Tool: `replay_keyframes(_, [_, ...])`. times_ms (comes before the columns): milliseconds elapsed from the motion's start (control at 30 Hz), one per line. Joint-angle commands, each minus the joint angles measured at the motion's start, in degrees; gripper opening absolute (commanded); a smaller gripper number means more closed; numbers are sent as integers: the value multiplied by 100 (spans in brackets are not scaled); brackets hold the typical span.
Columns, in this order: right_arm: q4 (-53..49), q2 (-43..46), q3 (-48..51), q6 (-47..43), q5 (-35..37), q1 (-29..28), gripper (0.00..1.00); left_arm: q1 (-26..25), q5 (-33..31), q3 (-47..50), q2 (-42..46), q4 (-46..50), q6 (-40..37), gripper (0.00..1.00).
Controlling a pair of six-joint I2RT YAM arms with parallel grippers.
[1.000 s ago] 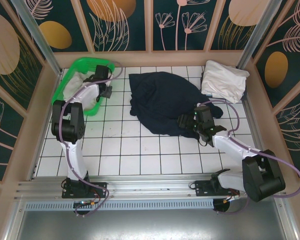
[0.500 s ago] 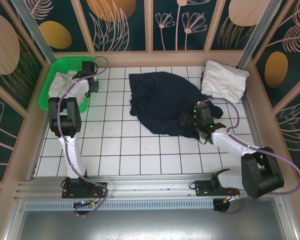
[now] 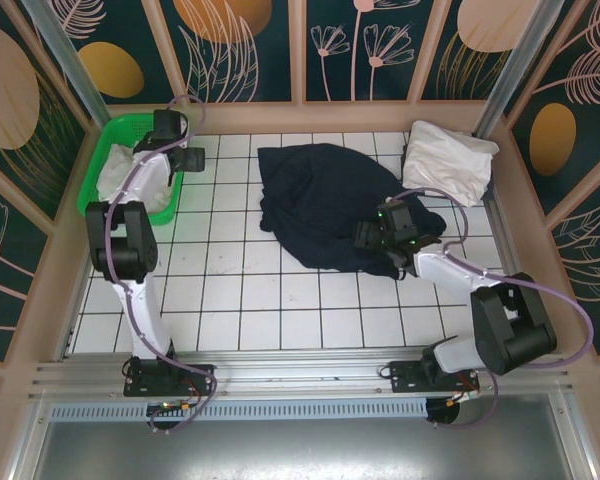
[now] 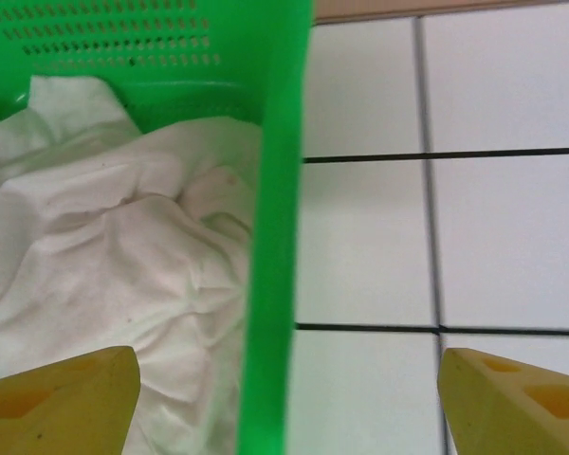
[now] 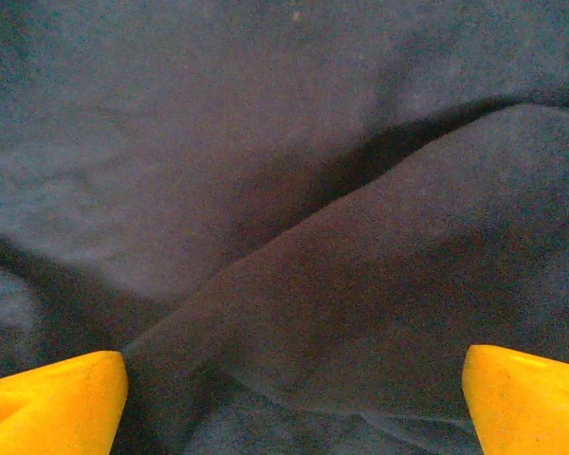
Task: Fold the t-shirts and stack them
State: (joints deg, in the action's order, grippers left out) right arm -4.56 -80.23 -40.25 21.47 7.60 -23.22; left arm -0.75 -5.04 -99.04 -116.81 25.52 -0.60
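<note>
Navy shirt (image 3: 315, 200): crumpled, centre toward 12 o'clock.
White pile (image 3: 448, 163): 2 o'clock.
White shirt (image 4: 104, 275): in basket (image 4: 275, 190), 10 o'clock.
Left gripper (image 4: 284, 408): wide open, empty, astride the basket rim.
Right gripper (image 5: 294, 398): wide open, empty, over the navy shirt.

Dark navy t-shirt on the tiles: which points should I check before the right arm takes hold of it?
1. Right end effector open: ok.
2. Dark navy cloth t-shirt directly under it: ok.
3. Shirt spread flat: not ok, crumpled, with deep folds.
4. Contact with the cloth: cannot tell.
5. Left end effector away from the green plastic basket: not ok, open above its wall.
</note>
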Motion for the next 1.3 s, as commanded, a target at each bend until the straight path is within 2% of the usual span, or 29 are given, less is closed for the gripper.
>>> replay_keyframes(0, [14, -235, -116, -14, 244, -83, 89, -65, 1005, 475, 815, -178, 319, 84])
replay_keyframes(133, [64, -603, -248, 15, 243, -171, 76, -475, 1526, 1246, 1366, -642, 563, 84])
replay_keyframes(233, [-9, -796, -439, 40, 226, -216, 56, -851, 1747, 1817, 1638, -1042, 778, 83])
replay_keyframes(367, [-196, -700, -703, 9, 207, -314, 22, -946, 2451, 2617, 2070, -1864, 1335, 80])
replay_keyframes(433, [-288, -515, -785, -33, 208, -341, 10, -952, 2361, 3021, 2328, -2199, 1508, 79])
replay_keyframes(500, [-390, -241, -876, -63, 139, -350, 0, -953, 1884, 3343, 2581, -2396, 1693, 78])
replay_keyframes(600, [-423, 157, -1001, -106, 29, -381, 0, -949, 1800, 3607, 2811, -2511, 1799, 78])
replay_keyframes(867, [-548, 718, -1488, -290, -50, -499, 0, -1097, 2226, 3865, 2884, -2569, 1829, 78])
replay_keyframes(967, [-613, 680, -1437, -280, 94, -477, 0, -1399, 2217, 3869, 2643, -2540, 1728, 79])
replay_keyframes(1100, [-547, 572, -1598, -310, -63, -439, 0, -1825, 2315, 3826, 2203, -2669, 1755, 79])
replay_keyframes(1267, [-578, 333, -1543, -401, 157, -373, 0, -2091, 2315, 3815, 1603, -2975, 1882, 80])
